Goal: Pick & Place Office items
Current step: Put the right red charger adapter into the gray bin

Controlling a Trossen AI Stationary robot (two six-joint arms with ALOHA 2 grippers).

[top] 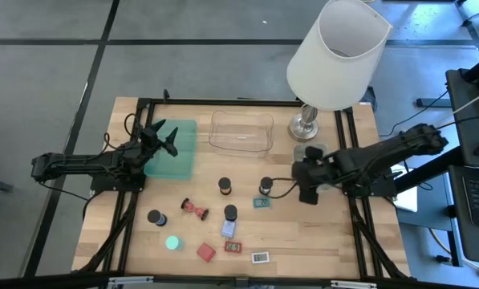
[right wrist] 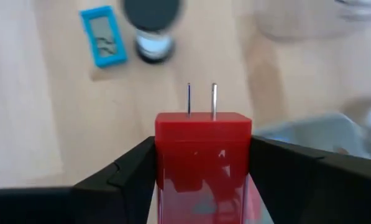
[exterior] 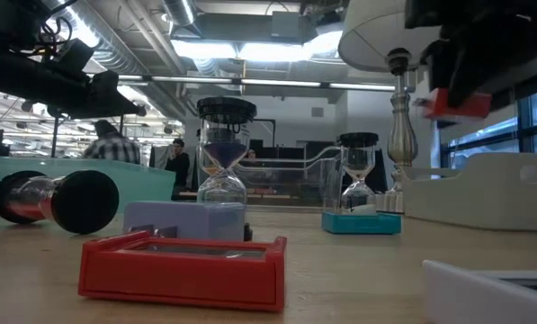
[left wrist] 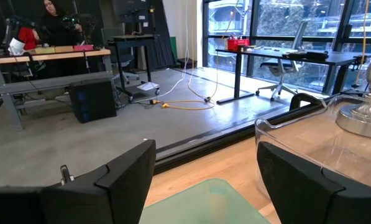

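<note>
My right gripper [top: 306, 183] hangs above the table's right half, near the lamp's base, shut on a red block with two metal prongs [right wrist: 202, 140]; the low view shows it up in the air [exterior: 453, 103]. Below it stand a black cylinder [right wrist: 151, 23] and a blue labelled rectangle [right wrist: 104, 43]. More office items lie across the table's near middle: black cylinders [top: 225, 186], a red block [top: 206, 252], a green disc [top: 172, 242], and small labelled rectangles [top: 260, 258]. My left gripper [top: 165, 138] waits open and level over the green tray [top: 177, 158]. My right gripper pinches the red block by its two opposite side faces [right wrist: 164, 163], one dark finger [right wrist: 130, 175] on each. The fingers slant steeply down from the table's right side. The block is lifted clear of the table, its prongs [right wrist: 201, 99] pointing away from the gripper.
A clear tray [top: 241, 132] stands at the far middle, and a grey tray [top: 310, 151] just beyond my right gripper. The big white-shaded lamp [top: 337, 54] rises at the far right on its metal base [top: 305, 125]. People show in the room behind the table.
</note>
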